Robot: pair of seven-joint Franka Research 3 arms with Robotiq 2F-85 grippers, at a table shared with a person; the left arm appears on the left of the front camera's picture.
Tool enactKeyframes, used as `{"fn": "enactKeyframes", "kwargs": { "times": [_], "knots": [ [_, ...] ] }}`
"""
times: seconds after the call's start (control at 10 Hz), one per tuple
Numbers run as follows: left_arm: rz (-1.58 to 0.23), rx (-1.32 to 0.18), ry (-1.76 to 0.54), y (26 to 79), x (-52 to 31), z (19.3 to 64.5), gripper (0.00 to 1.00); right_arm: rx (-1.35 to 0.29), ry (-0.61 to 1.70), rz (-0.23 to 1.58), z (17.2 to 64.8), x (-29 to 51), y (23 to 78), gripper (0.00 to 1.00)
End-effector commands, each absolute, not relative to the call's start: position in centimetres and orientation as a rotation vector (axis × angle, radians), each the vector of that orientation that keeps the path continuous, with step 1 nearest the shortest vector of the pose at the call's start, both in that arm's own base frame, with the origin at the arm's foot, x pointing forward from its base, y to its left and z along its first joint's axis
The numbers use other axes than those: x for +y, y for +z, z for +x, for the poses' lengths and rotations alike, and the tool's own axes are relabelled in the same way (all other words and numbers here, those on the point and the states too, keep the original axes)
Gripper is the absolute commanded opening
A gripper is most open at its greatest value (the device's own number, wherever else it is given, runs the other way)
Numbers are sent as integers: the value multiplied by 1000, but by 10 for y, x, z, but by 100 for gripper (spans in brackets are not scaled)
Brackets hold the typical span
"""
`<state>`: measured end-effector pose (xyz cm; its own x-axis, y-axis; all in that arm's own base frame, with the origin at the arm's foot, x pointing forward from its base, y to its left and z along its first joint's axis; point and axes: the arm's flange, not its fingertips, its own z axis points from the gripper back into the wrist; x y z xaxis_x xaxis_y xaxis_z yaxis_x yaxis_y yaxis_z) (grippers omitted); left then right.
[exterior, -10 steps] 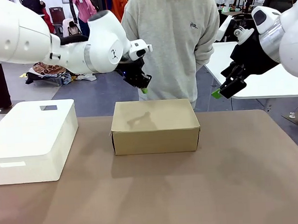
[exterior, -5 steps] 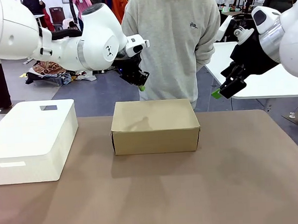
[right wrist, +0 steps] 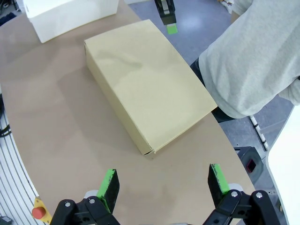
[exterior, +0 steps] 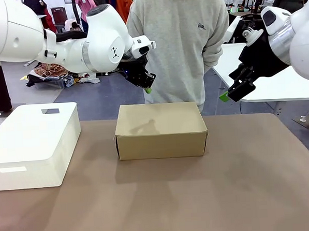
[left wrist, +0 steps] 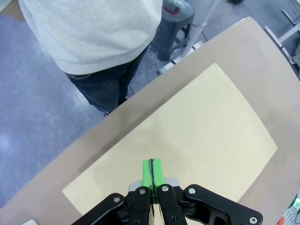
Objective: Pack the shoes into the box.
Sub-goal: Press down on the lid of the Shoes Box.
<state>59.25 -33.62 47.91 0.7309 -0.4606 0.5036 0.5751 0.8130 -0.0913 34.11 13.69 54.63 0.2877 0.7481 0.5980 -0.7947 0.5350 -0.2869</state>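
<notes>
One claw hangs above a closed box [exterior: 160, 129] near the table's [exterior: 200, 196] far edge, the other off to the box's right.
Left claw [exterior: 148, 89] is pressed together and empty, right claw [exterior: 229, 93] spread; lowering the left one could dent the lid.

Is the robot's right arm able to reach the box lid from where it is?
Probably yes. The right gripper hangs open above the table's right edge, and nothing lies between it and the closed box. The left gripper, shut, hovers over the box's far side, away from that path.
</notes>
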Motion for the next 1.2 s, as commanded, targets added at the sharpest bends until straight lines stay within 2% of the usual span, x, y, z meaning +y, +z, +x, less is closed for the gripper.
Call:
{"fn": "enactKeyframes", "kwargs": {
  "times": [0.0, 0.4, 0.7, 0.8, 1.0, 1.1],
  "knots": [
    [-249, -483, -576, 478, -336, 592, 0, -754, 1013, 71, 340, 138, 546, 100],
    [-169, -478, -667, 507, -274, 490, 0, -754, 1013, 71, 340, 138, 546, 100],
    [-161, -545, -701, 526, -229, 439, 0, -754, 1013, 71, 340, 138, 546, 100],
    [-157, -534, -737, 531, -213, 426, 11, -754, 1013, 71, 340, 138, 546, 100],
    [-183, -500, -878, 538, -187, 414, 50, -754, 1013, 71, 340, 138, 546, 100],
    [-186, -503, -874, 542, -176, 413, 69, -754, 1013, 71, 340, 138, 546, 100]
  ]
}}
